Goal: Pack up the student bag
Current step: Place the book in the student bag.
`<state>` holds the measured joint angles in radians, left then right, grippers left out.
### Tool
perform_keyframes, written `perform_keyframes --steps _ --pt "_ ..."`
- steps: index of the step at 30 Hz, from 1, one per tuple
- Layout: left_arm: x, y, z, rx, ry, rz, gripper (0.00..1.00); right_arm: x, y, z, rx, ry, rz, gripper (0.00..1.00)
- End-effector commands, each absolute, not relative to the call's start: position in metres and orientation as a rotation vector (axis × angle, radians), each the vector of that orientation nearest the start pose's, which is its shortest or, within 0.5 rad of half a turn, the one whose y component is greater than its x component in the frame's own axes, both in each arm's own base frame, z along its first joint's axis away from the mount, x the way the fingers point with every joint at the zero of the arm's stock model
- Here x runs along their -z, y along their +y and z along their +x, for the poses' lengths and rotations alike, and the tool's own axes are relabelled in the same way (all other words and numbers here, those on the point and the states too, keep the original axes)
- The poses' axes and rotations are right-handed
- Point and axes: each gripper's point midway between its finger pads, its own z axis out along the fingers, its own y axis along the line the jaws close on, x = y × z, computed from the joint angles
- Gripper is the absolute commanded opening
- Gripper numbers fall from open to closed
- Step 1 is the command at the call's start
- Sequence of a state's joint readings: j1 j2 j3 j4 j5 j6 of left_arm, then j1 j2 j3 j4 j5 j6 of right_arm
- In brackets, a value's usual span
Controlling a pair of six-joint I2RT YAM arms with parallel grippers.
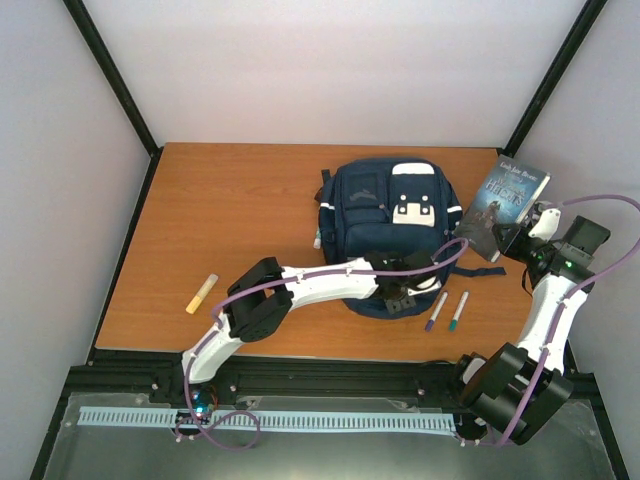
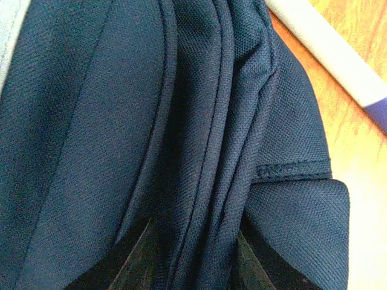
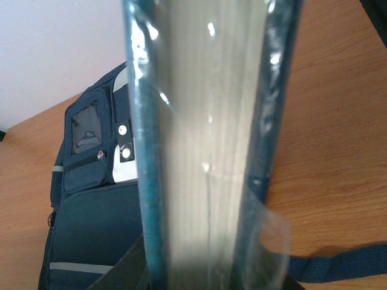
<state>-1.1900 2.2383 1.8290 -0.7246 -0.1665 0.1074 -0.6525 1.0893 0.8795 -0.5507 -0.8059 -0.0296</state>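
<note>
My right gripper point(image 1: 522, 238) clasped the book point(image 1: 503, 203) upright beside the student bag point(image 1: 372, 205), while my left gripper point(image 2: 193, 257) straddled a bag fold, grip impossible to tell.

- One large navy blue fabric backpack point(image 1: 385, 215), centre of the frame.
- One dark blue paperback book point(image 1: 500, 208), right.
- Two white pens, one purple-tipped point(image 1: 436, 312), one teal-tipped point(image 1: 458, 311).
- One yellow stick point(image 1: 201, 294), left.

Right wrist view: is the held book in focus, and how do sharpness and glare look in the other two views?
Right wrist: the book fills the centre, blurred, with glare specks on its clear wrap; the student bag behind is sharper. Left wrist: bag weave crisp, the marker soft. Top external: even light, no glare.
</note>
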Motion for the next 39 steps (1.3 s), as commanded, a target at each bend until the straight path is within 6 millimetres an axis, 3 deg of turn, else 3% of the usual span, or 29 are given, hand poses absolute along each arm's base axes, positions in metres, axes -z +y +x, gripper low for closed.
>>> perform_keyframes --steps 1,6,11,14,22,29,34,39 --pt "-0.061 -0.500 0.236 0.094 2.163 1.539 0.29 -0.258 -0.077 0.313 -0.510 1.988 0.145 0.03" --pt "-0.079 -0.509 0.241 0.114 2.154 1.504 0.16 -0.261 -0.078 0.312 -0.497 1.988 0.138 0.03" --pt "-0.130 -0.516 0.248 0.274 2.112 1.428 0.01 -0.277 -0.077 0.310 -0.459 1.989 0.093 0.03" --pt "-0.159 -0.515 0.261 0.346 2.086 1.359 0.01 -0.286 -0.072 0.304 -0.449 2.003 0.056 0.03" --pt "-0.218 -0.507 0.319 0.312 1.993 1.181 0.01 -0.314 -0.058 0.289 -0.441 2.040 -0.043 0.03" --pt "-0.272 -0.498 0.362 0.359 1.909 1.037 0.01 -0.309 -0.052 0.288 -0.601 2.146 -0.010 0.03" --pt "-0.290 -0.488 0.391 0.402 1.903 0.935 0.01 -0.304 -0.051 0.293 -0.733 2.180 0.056 0.03" --pt "-0.304 -0.484 0.407 0.499 1.902 0.856 0.01 -0.279 -0.043 0.295 -0.925 2.235 0.143 0.03"
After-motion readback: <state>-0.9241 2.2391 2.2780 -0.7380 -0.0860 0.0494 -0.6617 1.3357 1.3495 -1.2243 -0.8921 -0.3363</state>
